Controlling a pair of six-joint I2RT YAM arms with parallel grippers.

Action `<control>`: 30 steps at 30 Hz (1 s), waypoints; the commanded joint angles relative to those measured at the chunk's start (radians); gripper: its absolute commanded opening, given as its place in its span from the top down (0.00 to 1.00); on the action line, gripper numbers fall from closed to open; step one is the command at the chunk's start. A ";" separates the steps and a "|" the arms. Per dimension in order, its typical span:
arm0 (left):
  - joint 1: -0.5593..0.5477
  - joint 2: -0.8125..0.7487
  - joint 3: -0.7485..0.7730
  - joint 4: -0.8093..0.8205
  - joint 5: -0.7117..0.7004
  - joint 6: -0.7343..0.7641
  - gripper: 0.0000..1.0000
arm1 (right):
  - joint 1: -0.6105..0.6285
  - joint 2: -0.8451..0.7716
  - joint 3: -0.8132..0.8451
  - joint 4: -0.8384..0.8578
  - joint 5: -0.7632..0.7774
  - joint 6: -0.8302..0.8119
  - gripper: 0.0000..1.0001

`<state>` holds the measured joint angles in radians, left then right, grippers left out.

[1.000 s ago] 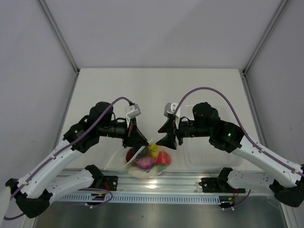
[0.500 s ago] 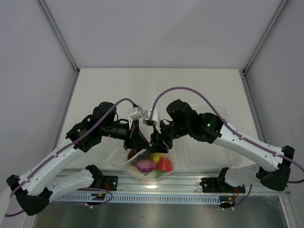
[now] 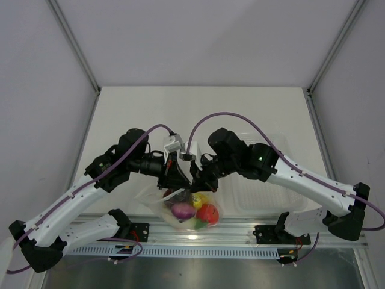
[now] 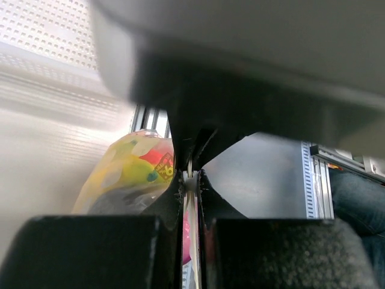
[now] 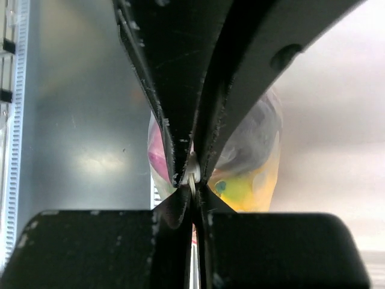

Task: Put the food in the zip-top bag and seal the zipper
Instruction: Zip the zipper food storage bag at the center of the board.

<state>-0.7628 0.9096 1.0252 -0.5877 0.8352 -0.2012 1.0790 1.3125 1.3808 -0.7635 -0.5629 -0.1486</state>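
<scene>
The zip-top bag [image 3: 163,203] hangs near the table's front edge, between the two arms. The food [image 3: 194,211] is inside it: a purple piece, a red fruit and yellow pieces show through the plastic. My left gripper [image 3: 178,179] is shut on the zipper [image 4: 191,179] at the bag's top edge. My right gripper [image 3: 196,181] faces it from the right, shut on the same zipper [image 5: 192,170] strip right next to it. In the left wrist view the bag [image 4: 126,174] bulges to the left of the jaws. In the right wrist view the bag [image 5: 255,162] shows behind the jaws.
A clear ridged plastic tray [image 3: 267,192] lies on the table under the right arm. A metal rail [image 3: 198,238] runs along the front edge just below the bag. White walls close in the table on both sides.
My right arm moved a little left and down to the bag's mouth, and its jaws closed on the zipper beside the left gripper. The left gripper kept its grip.
</scene>
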 commanded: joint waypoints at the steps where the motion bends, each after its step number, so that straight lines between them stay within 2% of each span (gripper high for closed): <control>1: -0.010 -0.001 0.006 0.049 0.030 0.009 0.99 | -0.004 -0.071 -0.044 0.157 0.076 0.105 1.00; 2: -0.010 -0.003 -0.005 0.048 0.030 0.009 0.99 | -0.005 -0.096 -0.074 0.241 0.113 0.130 1.00; 4: -0.010 -0.009 -0.011 0.034 0.007 0.013 1.00 | -0.014 -0.166 -0.136 0.302 0.201 0.214 1.00; 11: -0.010 -0.025 -0.039 0.019 -0.045 0.017 0.99 | -0.053 -0.239 -0.215 0.386 0.304 0.438 1.00; 13: -0.010 -0.028 -0.042 0.016 -0.051 0.016 0.99 | -0.030 -0.237 -0.216 0.382 0.348 0.458 1.00; 20: -0.010 -0.054 -0.053 -0.006 -0.079 0.005 0.96 | -0.021 -0.240 -0.258 0.366 0.385 0.477 1.00; 22: -0.010 -0.057 -0.059 -0.018 -0.085 0.005 0.99 | -0.019 -0.254 -0.278 0.386 0.371 0.483 1.00; 25: -0.010 -0.067 -0.065 -0.023 -0.116 0.009 0.99 | -0.002 -0.266 -0.275 0.380 0.371 0.451 1.00; 29: -0.010 -0.083 -0.056 -0.008 -0.125 0.014 0.99 | 0.004 -0.295 -0.275 0.369 0.250 0.354 1.00; 30: -0.010 -0.081 -0.042 -0.009 -0.125 0.017 0.99 | 0.004 -0.308 -0.267 0.357 0.229 0.331 0.94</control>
<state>-0.7643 0.8467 0.9676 -0.5644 0.7094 -0.1997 1.0809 1.0649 1.0939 -0.4404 -0.2771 0.2722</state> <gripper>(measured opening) 0.047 0.030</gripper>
